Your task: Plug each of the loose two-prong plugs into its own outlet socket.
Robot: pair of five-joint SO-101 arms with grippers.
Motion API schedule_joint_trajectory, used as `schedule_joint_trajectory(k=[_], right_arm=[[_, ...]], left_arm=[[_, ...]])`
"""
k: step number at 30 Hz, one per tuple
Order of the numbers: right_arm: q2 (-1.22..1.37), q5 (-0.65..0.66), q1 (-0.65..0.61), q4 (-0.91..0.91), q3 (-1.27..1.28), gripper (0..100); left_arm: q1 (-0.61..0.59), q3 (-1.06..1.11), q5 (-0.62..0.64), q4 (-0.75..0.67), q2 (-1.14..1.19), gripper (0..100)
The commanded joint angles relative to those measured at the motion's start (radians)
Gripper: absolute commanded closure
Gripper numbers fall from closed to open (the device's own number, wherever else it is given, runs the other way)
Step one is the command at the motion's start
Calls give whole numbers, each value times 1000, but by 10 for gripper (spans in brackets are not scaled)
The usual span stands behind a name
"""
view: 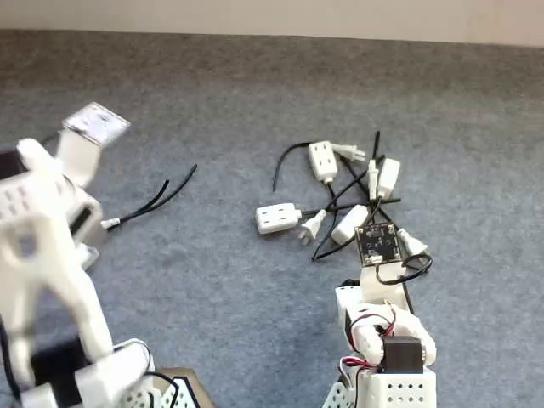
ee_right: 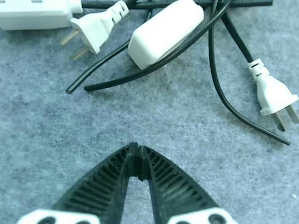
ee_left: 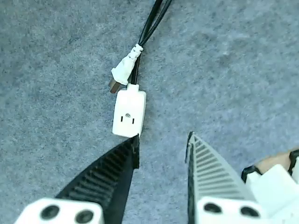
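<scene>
White plastic outlet block [ee_left: 129, 113] lies just ahead of the released left claw [ee_left: 163, 138], nearer its black finger, long axis pointing straight away. Right claw [ee_right: 139, 148] is clenched on nothing.

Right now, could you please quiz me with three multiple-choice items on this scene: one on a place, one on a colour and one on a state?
1. Where is the socket near the left tool?
A. On the carpet, just beyond its black finger
B. Clamped inside the tool
C. Stacked on another socket

2. What colour are the cords?
A. Red
B. Black
C. Yellow

3. How is the right tool?
A. Wide open
B. Shut on a plug
C. Shut, holding nothing

Answers: 1 A, the socket lies free past the fingertip. 2 B, the cords are plainly black. 3 C, it is closed over bare carpet.
</scene>
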Motion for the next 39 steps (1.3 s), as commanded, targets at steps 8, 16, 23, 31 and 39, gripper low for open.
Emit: schedule_joint_trajectory(k=[8,16,23,31,39], right_arm=[[-4,9,2,5,151,991],[-4,9,2,5,151,991],[-4,9,2,5,151,991],[-4,9,2,5,151,991],[-4,9,2,5,151,991]], left_arm=[[-216,-180,-485,32,410,832],[-223,-189,-552,-21,522,832],[-239,-188,-554,-189,556,832],[-237,-189,-554,-241,664,832],[-232,-180,-554,-232,737,832]])
